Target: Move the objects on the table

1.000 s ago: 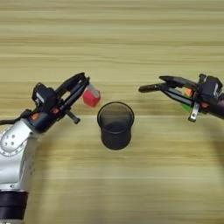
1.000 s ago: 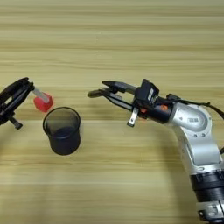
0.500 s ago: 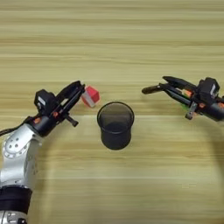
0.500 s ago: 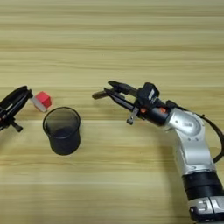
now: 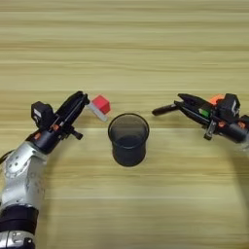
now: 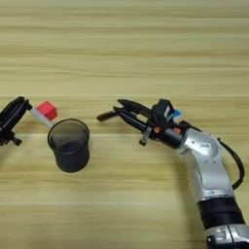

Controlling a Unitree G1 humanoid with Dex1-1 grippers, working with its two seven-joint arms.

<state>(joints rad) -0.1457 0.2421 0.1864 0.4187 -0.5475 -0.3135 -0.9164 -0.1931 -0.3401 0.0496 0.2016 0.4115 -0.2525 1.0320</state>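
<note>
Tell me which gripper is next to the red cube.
The left gripper: its fingertips sit right beside the small red cube. The right gripper is across the black mesh cup, well away.

We look down at an angle on a light wooden table (image 5: 146,44) that fills the frame from edge to edge. Its grain runs in horizontal plank-like stripes, paler and darker bands alternating from top to bottom. The light falls evenly, leaving only soft shadows on the wood.
</note>
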